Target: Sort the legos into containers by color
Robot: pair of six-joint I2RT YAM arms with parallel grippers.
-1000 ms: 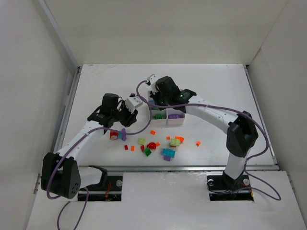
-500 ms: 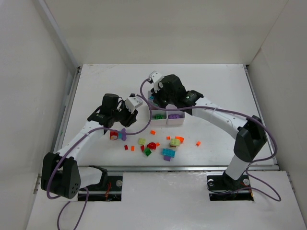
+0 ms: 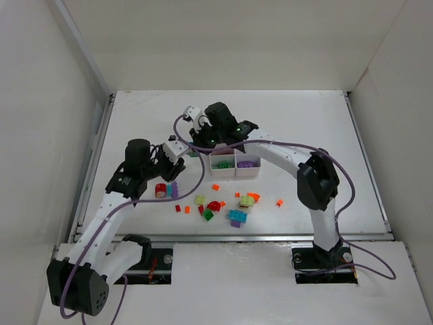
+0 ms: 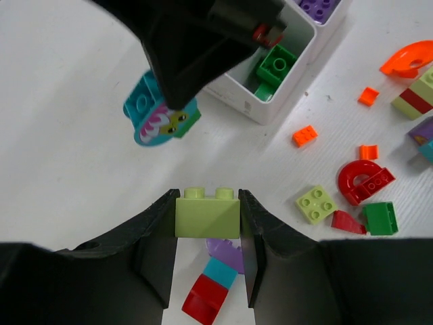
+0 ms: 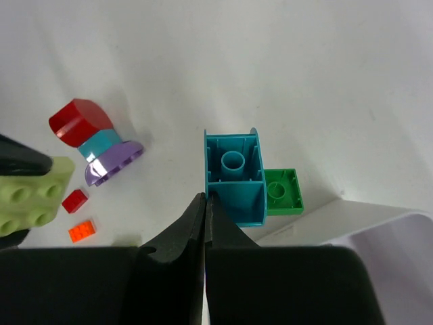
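Two of the legos (image 3: 214, 205) are sitting in the grippers: a cyan piece (image 5: 233, 179) with a green brick (image 5: 281, 191) stuck to its side, and a yellow-green brick (image 4: 207, 218). The right gripper (image 5: 205, 198) is pinching the cyan piece by one thin wall, its jaws closed almost flat together. It is holding the piece in the air just beside the tray (image 3: 235, 170), on the side facing the table's left edge. The left gripper (image 4: 206, 198) is clamping the yellow-green brick between its fingers. It is hanging over a stack (image 4: 213, 288) of red, cyan and purple that is lying on the table (image 3: 304, 115), nearer the left edge.

The tray is sitting about the middle of the table. Green bricks (image 4: 274, 64) are lying in one compartment and purple ones (image 3: 247, 163) in the compartment next to it on the right.

Loose legos are lying scattered between the tray and the near edge: a red arch (image 4: 362, 181), an orange arch (image 4: 408, 57), a yellow-green plate (image 4: 316, 203), a green cube (image 4: 380, 218), a red wedge (image 4: 346, 222) and small orange bits (image 4: 304, 135). One orange bit (image 3: 279, 202) is lying apart, off toward the right edge.
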